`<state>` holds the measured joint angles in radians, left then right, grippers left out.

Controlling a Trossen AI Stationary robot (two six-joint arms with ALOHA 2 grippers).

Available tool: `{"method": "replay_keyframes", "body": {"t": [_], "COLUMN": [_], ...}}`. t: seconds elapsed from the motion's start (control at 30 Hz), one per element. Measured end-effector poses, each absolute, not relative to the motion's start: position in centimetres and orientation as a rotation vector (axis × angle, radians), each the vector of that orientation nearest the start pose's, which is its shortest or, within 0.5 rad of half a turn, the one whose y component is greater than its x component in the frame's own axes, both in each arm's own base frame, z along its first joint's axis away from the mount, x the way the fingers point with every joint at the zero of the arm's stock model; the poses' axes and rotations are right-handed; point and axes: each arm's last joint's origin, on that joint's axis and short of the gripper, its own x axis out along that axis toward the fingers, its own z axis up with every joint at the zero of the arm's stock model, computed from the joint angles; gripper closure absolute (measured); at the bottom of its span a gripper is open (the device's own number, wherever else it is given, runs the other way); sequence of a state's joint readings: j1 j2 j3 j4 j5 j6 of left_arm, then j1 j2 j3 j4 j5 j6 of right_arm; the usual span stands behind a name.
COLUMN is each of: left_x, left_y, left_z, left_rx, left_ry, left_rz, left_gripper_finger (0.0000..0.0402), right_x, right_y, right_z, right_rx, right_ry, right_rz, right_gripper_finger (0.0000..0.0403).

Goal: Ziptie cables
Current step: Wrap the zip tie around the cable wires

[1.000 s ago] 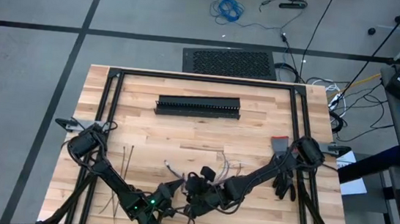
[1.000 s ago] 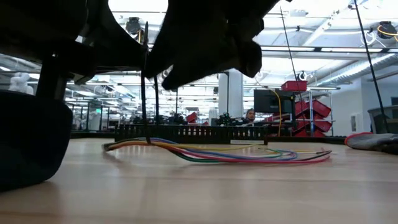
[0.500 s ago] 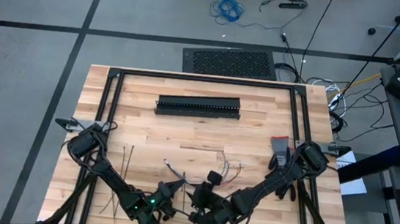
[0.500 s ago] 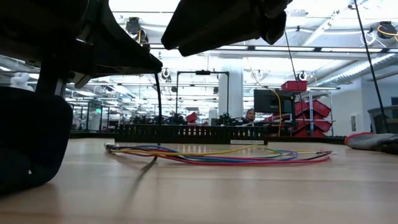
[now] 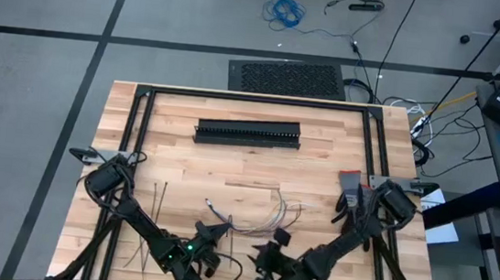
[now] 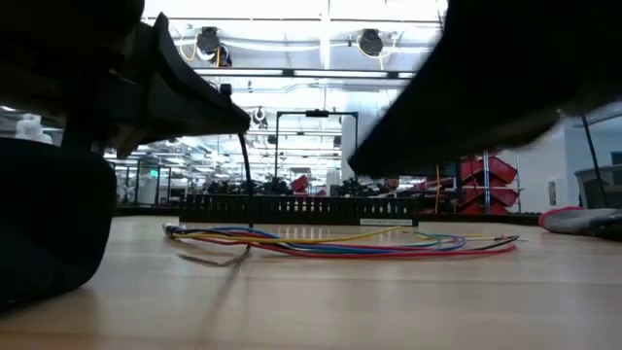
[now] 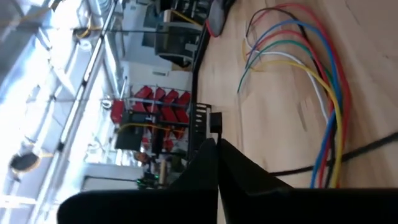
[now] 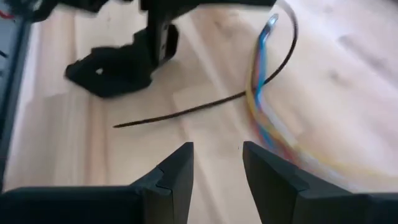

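The cables (image 5: 256, 219), a loose bundle of coloured wires (image 6: 340, 243), lie flat on the wooden table near its middle. My left gripper (image 6: 233, 109) hovers over their left end, shut on a thin dark ziptie (image 6: 247, 185). The ziptie drops to the table by the wire ends (image 8: 267, 28); its free tail (image 8: 180, 112) lies on the wood. My right gripper (image 8: 217, 155) is open with nothing between its fingers. It stands low over the table, near the front edge (image 5: 262, 254), short of that tail. My left gripper pinches the ziptie's upper end (image 6: 240, 141) between its shut fingers, which reach out nearly level above the wires. The strip bends down from the fingers to the table beside the cables' end, and the rest of it lies on the wood.
A long black slotted duct (image 5: 248, 132) lies across the far half of the table. Spare zipties (image 5: 159, 200) lie at the left, more of them near the front left (image 5: 141, 254). A black frame rail (image 5: 254, 98) borders the work area.
My right gripper has drawn back from the cables toward the table's near edge and right, and has sunk lower; it is still open. My left gripper has rolled about its own axis in place, still shut on the ziptie.
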<state>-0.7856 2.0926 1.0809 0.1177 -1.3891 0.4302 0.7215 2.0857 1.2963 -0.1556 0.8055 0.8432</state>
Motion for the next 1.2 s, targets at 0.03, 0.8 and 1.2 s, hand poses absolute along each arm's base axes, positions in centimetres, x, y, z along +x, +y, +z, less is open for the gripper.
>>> {"method": "replay_keyframes", "body": {"t": [0.03, 0.8, 1.2], "left_x": [28.7, 30.6, 30.7], "left_y": [-24.7, -22.7, -22.5], "left_z": [9.9, 9.7, 9.6], "left_rx": [1.196, 0.954, 0.942], "left_ry": [0.548, 0.569, 0.571], "left_rz": [0.481, 0.448, 0.455], "left_gripper_finger": [0.0402, 0.0402, 0.0402], "right_x": [32.4, 33.0, 34.5], "right_y": [26.1, 26.5, 26.3], "right_z": [12.5, 8.6, 7.6], "right_rx": [0.169, -0.196, -0.326], "right_ry": [0.572, 0.62, 0.58], "right_rz": [-0.335, -0.172, -0.085], "right_gripper_finger": [0.0271, 0.0271, 0.0271]}}
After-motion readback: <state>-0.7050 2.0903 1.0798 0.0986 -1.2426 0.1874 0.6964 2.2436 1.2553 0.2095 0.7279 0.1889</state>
